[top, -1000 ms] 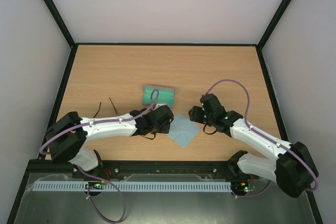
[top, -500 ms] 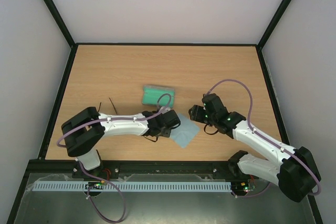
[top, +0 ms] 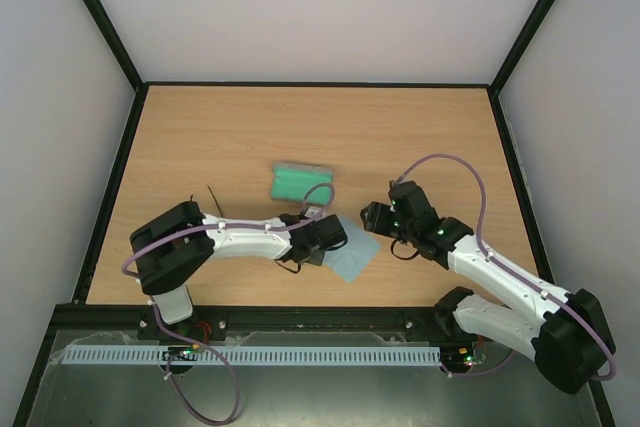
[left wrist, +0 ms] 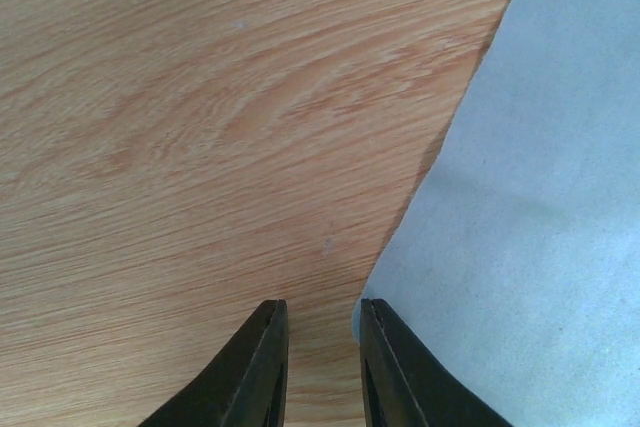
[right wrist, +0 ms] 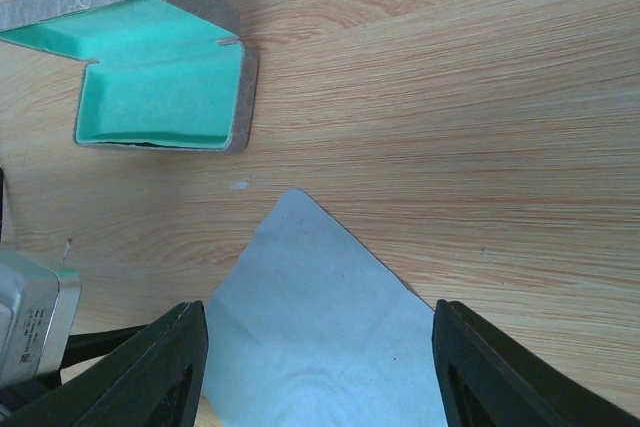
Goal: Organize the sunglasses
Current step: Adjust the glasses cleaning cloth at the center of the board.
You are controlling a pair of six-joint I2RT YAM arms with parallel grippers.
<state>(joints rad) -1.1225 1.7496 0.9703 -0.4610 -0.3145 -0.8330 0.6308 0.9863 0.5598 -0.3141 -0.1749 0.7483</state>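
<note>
Over the last second my left arm has folded in toward the near edge and reached right, and it now covers more of the sunglasses [top: 212,194]. I see only one thin black arm of them, near the left edge of the tabletop [top: 300,127], where two showed before. They lie well apart from both pincers, so I judge the organizing proper not yet begun. That same reach has carried my left pincer [left wrist: 320,307] to the left edge of the cloth [left wrist: 530,197], which lies by the middle of the near edge. Its jaws stand almost closed, with a narrow slit between them and nothing in it, and the cloth's edge is just at one finger. My right pincer [right wrist: 315,312] has hardly shifted and hangs wide open and empty over the cloth's other side. Beyond the cloth, about mid-tabletop, the grey case [right wrist: 160,87] lies open, its green lining bare. No brand shows anywhere; a silver block [right wrist: 30,322] bears small print I cannot read.
</note>
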